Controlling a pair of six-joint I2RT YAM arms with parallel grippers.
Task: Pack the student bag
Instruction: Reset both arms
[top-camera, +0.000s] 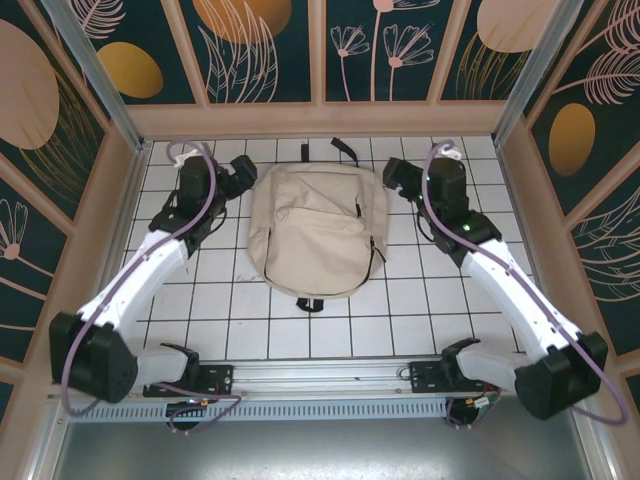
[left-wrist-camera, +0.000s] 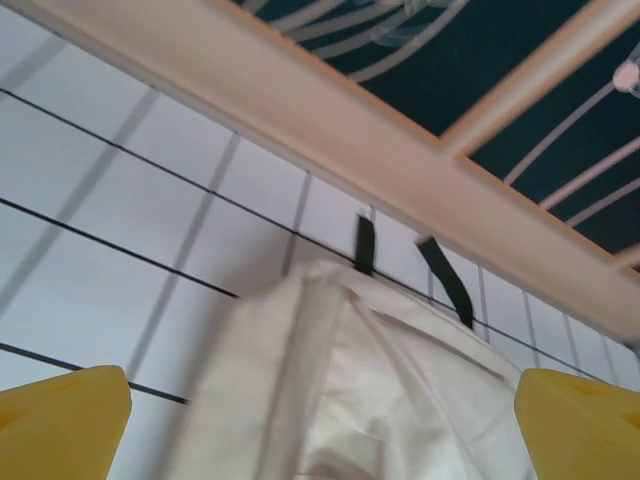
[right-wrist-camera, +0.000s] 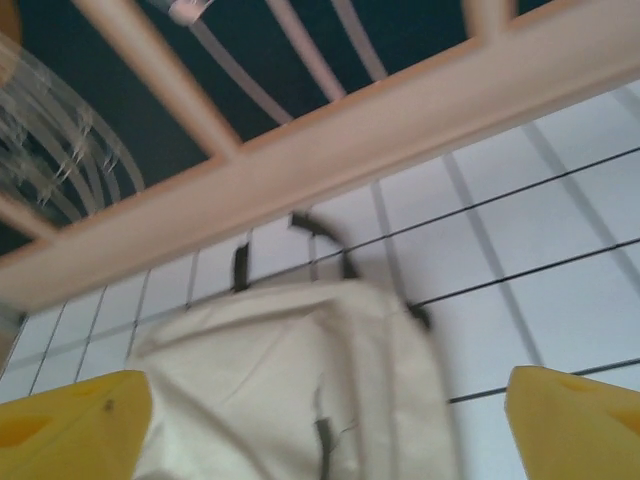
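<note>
The student bag (top-camera: 318, 230) is a large beige backpack lying flat on the white tiled table, top end toward the back wall, black handle (top-camera: 345, 150) beyond it. My left gripper (top-camera: 243, 180) sits at the bag's upper left corner, jaws wide open and holding nothing. My right gripper (top-camera: 393, 176) sits at the upper right corner, also open and holding nothing. In the left wrist view the bag (left-wrist-camera: 380, 390) lies between the yellow fingertips (left-wrist-camera: 62, 420). In the right wrist view the bag (right-wrist-camera: 290, 380) and a dark zipper pull (right-wrist-camera: 325, 440) lie between the fingertips (right-wrist-camera: 575, 420).
Wooden walls with dark leaf-pattern panels (top-camera: 265, 50) close in the table at the back and both sides. Black straps (left-wrist-camera: 447, 280) trail from the bag's top toward the back wall. A short black loop (top-camera: 310, 303) pokes out at the bag's near end.
</note>
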